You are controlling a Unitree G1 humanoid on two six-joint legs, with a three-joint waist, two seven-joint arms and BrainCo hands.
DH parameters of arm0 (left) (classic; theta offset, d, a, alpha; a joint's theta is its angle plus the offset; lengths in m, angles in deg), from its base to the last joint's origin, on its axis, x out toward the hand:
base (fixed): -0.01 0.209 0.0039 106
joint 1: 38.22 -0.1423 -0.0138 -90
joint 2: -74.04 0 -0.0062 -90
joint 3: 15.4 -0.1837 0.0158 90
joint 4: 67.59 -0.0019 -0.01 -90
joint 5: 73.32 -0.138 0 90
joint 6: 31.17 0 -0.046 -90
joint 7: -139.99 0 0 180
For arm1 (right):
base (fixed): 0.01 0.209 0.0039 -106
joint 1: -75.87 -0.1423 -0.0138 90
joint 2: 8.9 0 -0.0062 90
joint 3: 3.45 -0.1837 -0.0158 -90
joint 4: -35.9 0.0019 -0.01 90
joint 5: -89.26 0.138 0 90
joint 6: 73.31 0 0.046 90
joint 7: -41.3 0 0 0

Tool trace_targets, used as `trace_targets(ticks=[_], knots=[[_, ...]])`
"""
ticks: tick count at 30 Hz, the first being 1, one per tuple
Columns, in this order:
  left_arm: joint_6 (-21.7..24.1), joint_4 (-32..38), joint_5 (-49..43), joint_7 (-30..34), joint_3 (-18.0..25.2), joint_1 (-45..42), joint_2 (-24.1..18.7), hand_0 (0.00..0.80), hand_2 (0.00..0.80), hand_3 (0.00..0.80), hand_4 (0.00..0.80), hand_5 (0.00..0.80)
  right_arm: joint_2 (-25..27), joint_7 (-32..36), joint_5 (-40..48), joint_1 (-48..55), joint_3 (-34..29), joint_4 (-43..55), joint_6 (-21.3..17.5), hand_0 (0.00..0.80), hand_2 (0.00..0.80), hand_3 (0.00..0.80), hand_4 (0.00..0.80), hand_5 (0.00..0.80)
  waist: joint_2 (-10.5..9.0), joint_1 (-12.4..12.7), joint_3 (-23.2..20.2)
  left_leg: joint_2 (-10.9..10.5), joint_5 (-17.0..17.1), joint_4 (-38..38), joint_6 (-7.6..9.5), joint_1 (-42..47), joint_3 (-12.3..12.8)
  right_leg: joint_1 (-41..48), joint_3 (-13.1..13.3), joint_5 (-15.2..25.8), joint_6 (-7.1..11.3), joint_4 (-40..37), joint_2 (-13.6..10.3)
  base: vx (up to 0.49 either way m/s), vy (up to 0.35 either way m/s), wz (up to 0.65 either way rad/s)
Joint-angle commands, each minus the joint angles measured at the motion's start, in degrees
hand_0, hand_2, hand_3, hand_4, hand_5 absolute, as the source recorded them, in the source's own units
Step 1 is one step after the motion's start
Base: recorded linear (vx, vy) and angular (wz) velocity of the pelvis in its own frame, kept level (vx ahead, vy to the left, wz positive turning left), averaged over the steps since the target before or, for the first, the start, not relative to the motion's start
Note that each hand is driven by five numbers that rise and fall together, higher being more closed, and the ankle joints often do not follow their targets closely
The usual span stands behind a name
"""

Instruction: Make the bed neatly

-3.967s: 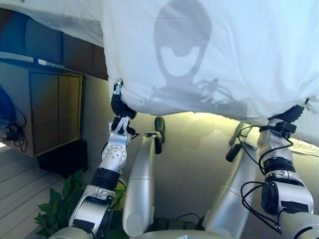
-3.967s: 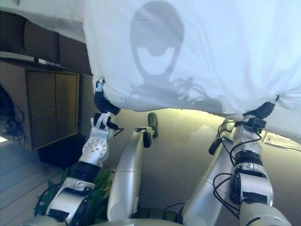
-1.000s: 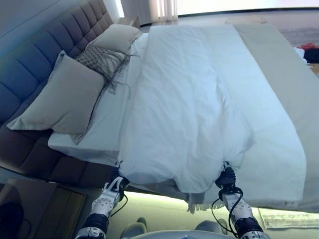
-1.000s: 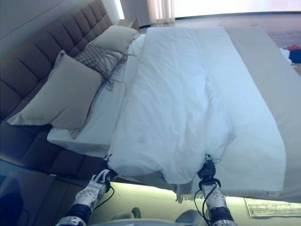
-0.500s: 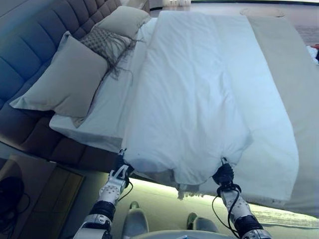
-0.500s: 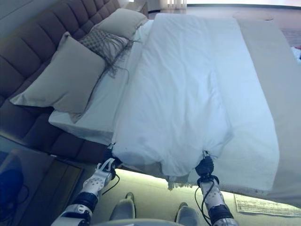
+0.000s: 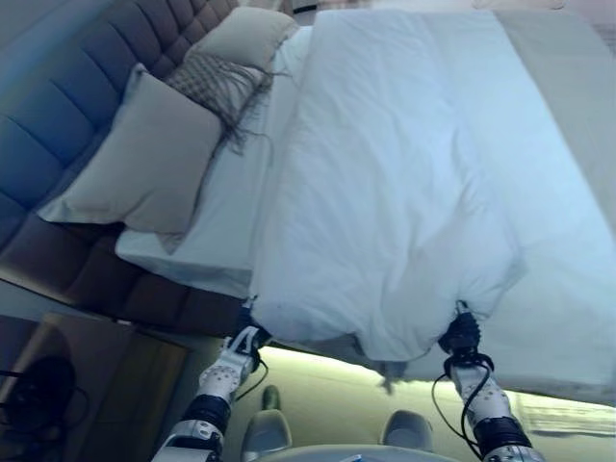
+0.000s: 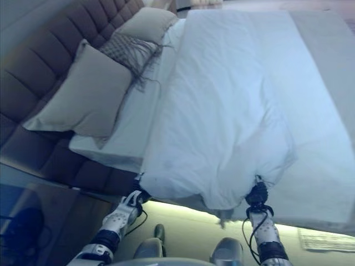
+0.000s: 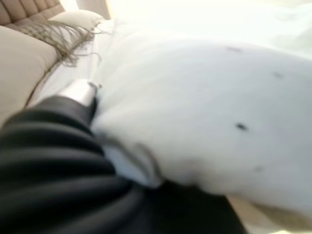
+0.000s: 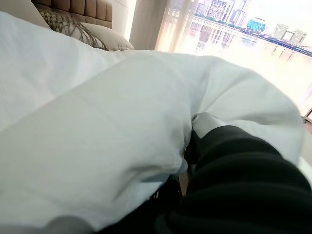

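A white duvet (image 7: 404, 192) lies spread along the bed, and its near edge hangs over the bed's side. My left hand (image 7: 246, 337) is at the near left corner of that edge and my right hand (image 7: 460, 337) at the near right corner. The cloth gathers to a point at each hand. In the left wrist view the duvet (image 9: 204, 112) bunches in against my dark cover, and the right wrist view shows the same duvet (image 10: 97, 136). Both hands are shut on the duvet, with the fingers mostly buried in cloth.
A large beige pillow (image 7: 144, 164), a fringed cushion (image 7: 217, 82) and another pillow (image 7: 255, 34) lean on the tufted headboard (image 7: 58, 106) at the left. A beige cover (image 7: 568, 87) shows at the bed's right. A dark cabinet (image 7: 87, 385) stands beside the bed.
Four seconds ago the duvet lay on the bed, with the camera looking steeply down at it; it still lies flat over the bed. The view has shifted since. Both hands stay at its near edge.
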Motion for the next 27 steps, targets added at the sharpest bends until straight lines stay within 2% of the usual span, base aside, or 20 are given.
trace_targets(ticks=[1, 3, 5, 7, 9, 12, 14, 20, 24, 27], knots=[[2.53, 4.44, -2.95, 0.47, 3.12, -2.31, -4.28, 0.800, 0.800, 0.800, 0.800, 0.800, -0.54, 0.50, -1.93, -0.11, 0.51, 3.63, 0.65, 0.800, 0.800, 0.800, 0.800, 0.800, 0.92, 1.82, -6.17, 2.33, 2.87, 3.83, -0.36, -5.48, -3.45, 1.05, 1.26, 13.23, 2.58, -5.57, -6.05, 0.042, 0.259, -0.11], [3.01, 5.20, -6.40, -0.92, 3.90, -2.31, -5.60, 0.800, 0.800, 0.800, 0.800, 0.800, -1.55, 2.01, -2.73, -0.90, 1.02, 2.49, 1.68, 0.800, 0.800, 0.800, 0.800, 0.800, 0.37, 3.03, -6.42, 1.02, 1.70, 2.80, 0.91, -4.51, -2.65, -0.88, -0.80, 16.58, 2.63, -5.34, -7.31, -0.001, 0.197, -0.24], [3.72, 5.39, -9.00, -3.28, 5.06, -1.98, -7.66, 0.800, 0.800, 0.800, 0.800, 0.800, -2.45, 2.98, -2.92, -1.46, 2.64, 2.25, 2.72, 0.800, 0.800, 0.800, 0.800, 0.800, -0.03, 3.20, -6.05, 1.18, 1.63, 1.51, 1.47, -3.93, -1.31, -4.48, -1.01, 16.11, 2.46, -4.17, -5.37, -0.067, 0.131, -0.48], [5.33, 3.24, -13.08, -3.90, 5.19, -0.12, -9.43, 0.800, 0.800, 0.800, 0.800, 0.800, -2.78, 3.76, -2.85, -1.81, 4.16, 1.78, 2.56, 0.800, 0.800, 0.800, 0.800, 0.800, -0.39, 2.38, -5.43, 1.64, 1.85, 1.71, 1.24, -5.05, -0.76, -7.08, 0.22, 14.34, 2.10, -4.56, -2.43, -0.084, 0.092, -0.43], [7.10, 0.07, -13.42, -4.82, 4.65, 2.94, -10.13, 0.800, 0.800, 0.800, 0.800, 0.800, -1.55, 3.52, -3.06, -3.32, 5.45, 0.39, 2.23, 0.800, 0.800, 0.800, 0.800, 0.800, -0.30, 1.38, -4.25, 1.79, 2.35, 3.05, 0.97, -7.25, -0.54, -8.32, 1.51, 14.72, 2.00, -5.45, -1.42, -0.117, 0.116, 0.03], [9.79, -4.60, -12.45, -4.75, 5.21, 7.46, -12.04, 0.800, 0.800, 0.800, 0.800, 0.800, 0.93, 4.63, -2.76, -6.73, 7.61, -1.65, 2.23, 0.800, 0.800, 0.800, 0.800, 0.800, 0.15, 0.52, -1.64, 3.50, 2.97, 4.32, -0.15, -10.33, -0.70, -10.33, 1.64, 14.74, 1.97, -6.14, -0.39, -0.227, 0.113, 0.14], [11.73, -6.72, -10.66, -4.70, 5.02, 11.65, -13.32, 0.800, 0.800, 0.800, 0.800, 0.800, 2.32, 7.56, -2.31, -9.04, 8.28, -2.88, 1.88, 0.800, 0.800, 0.800, 0.800, 0.800, -0.42, 0.04, 0.90, 4.53, 3.65, 5.31, -0.64, -13.77, -0.77, -12.39, 2.14, 14.69, 2.01, -6.05, 0.36, -0.303, 0.011, 0.01], [13.67, -11.68, -7.58, -1.33, 4.74, 23.28, -17.23, 0.800, 0.800, 0.800, 0.800, 0.800, 3.15, 11.03, 3.49, -16.29, 8.48, -3.91, -2.51, 0.800, 0.800, 0.800, 0.800, 0.800, -2.85, -0.15, 8.86, 4.52, 4.57, 9.63, -1.54, -25.09, -1.00, -18.81, 2.44, 16.05, 2.15, -6.13, 0.22, -0.313, -0.010, 0.02], [15.01, -11.07, -6.31, 0.43, 4.86, 26.53, -19.37, 0.800, 0.800, 0.800, 0.800, 0.800, 2.54, 11.21, 5.57, -17.96, 6.40, -4.85, -4.66, 0.800, 0.800, 0.800, 0.800, 0.800, -4.62, -0.53, 12.35, 4.32, 5.35, 10.83, -1.68, -29.95, -0.36, -22.27, 2.71, 17.55, 2.12, -6.93, 0.05, -0.192, 0.040, -0.07], [15.85, -9.52, -4.72, 1.37, 5.23, 27.45, -20.56, 0.800, 0.800, 0.800, 0.800, 0.800, 3.75, 10.90, 7.47, -18.21, 3.30, -8.32, -5.04, 0.800, 0.800, 0.800, 0.800, 0.800, -5.12, -0.84, 14.63, 3.60, 5.56, 11.39, -1.63, -32.42, -0.12, -24.83, 3.10, 18.40, 2.10, -7.24, -0.06, -0.132, 0.108, 0.00]])
